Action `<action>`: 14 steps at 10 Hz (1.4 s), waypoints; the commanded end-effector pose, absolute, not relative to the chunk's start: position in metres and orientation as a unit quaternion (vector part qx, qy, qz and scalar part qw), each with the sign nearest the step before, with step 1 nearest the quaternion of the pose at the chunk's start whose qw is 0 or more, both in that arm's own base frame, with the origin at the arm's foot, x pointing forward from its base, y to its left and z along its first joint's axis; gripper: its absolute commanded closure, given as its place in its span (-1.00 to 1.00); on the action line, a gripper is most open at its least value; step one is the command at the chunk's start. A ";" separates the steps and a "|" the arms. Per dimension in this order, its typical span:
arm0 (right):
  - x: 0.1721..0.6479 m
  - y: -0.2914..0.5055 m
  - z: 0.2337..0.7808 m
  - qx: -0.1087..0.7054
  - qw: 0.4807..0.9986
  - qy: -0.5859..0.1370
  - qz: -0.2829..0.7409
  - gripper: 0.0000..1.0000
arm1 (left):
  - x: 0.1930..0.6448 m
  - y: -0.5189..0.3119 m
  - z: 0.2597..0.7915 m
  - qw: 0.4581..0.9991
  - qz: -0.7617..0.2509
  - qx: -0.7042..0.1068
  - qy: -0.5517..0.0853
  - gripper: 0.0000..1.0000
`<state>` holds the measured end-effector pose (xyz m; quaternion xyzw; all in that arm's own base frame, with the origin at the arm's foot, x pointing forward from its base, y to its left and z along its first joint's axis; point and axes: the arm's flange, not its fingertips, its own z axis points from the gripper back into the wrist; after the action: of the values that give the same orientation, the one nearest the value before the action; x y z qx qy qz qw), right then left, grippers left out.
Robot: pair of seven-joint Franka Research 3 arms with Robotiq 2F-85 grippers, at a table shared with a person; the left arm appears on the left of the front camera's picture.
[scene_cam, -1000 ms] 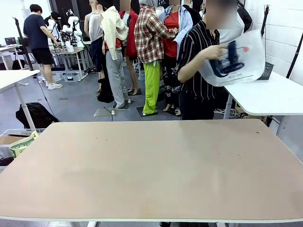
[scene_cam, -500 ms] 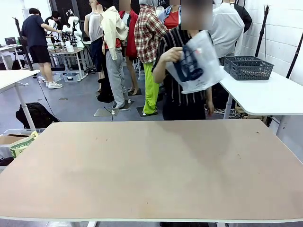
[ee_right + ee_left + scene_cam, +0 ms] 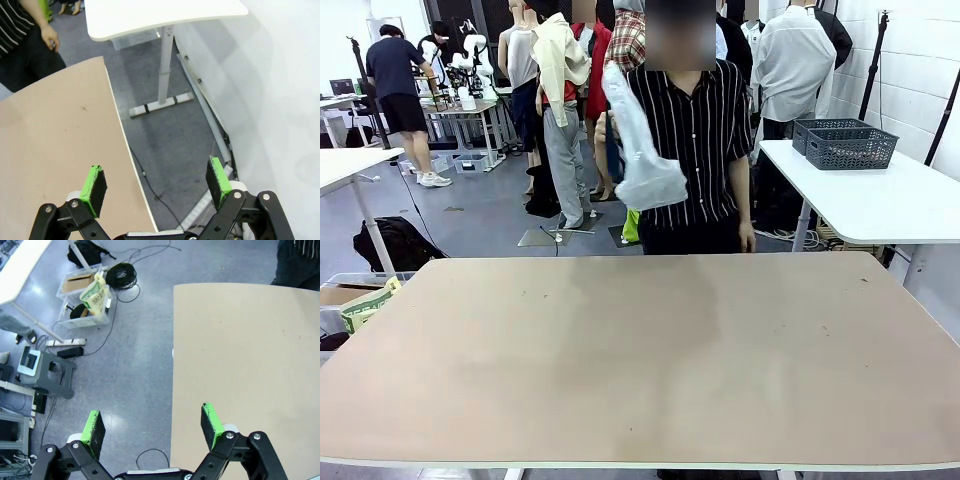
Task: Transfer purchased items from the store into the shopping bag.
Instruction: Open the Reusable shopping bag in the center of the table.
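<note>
white shopping bag [image 3: 645, 160] held by person [image 3: 700, 140]; left pincer [image 3: 151, 421], right pincer [image 3: 156, 180] released, empty.

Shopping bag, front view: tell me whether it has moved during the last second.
Yes. The shopping bag has moved left, carried by the person, from over the white side table's end to well left of the grey basket.

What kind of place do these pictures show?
Probably a workshop or lab rather than a real shop: a plain beige table and a white side table, a coiled black cable and clear plastic storage boxes on the grey floor, and a dark grey lattice plastic basket.
</note>
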<state>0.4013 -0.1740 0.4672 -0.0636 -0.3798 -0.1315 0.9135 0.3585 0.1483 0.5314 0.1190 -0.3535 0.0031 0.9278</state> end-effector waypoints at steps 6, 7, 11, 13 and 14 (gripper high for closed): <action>0.401 -0.174 0.465 -0.067 0.916 -0.376 -0.125 -1.00 | 0.357 0.151 0.531 0.928 -0.003 0.128 -0.350 -1.00; 0.401 -0.174 0.465 -0.067 0.916 -0.376 -0.125 -1.00 | 0.357 0.151 0.531 0.928 -0.003 0.128 -0.350 -1.00; 0.401 -0.174 0.465 -0.067 0.916 -0.376 -0.125 -1.00 | 0.357 0.151 0.531 0.928 -0.003 0.128 -0.350 -1.00; 0.401 -0.174 0.465 -0.067 0.916 -0.376 -0.125 -1.00 | 0.357 0.151 0.531 0.928 -0.003 0.128 -0.350 -1.00; 0.401 -0.174 0.465 -0.067 0.916 -0.376 -0.125 -1.00 | 0.357 0.151 0.531 0.928 -0.003 0.128 -0.350 -1.00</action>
<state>0.4013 -0.1740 0.4672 -0.0636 -0.3797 -0.1315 0.9135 0.3585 0.1483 0.5314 0.1190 -0.3535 0.0031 0.9278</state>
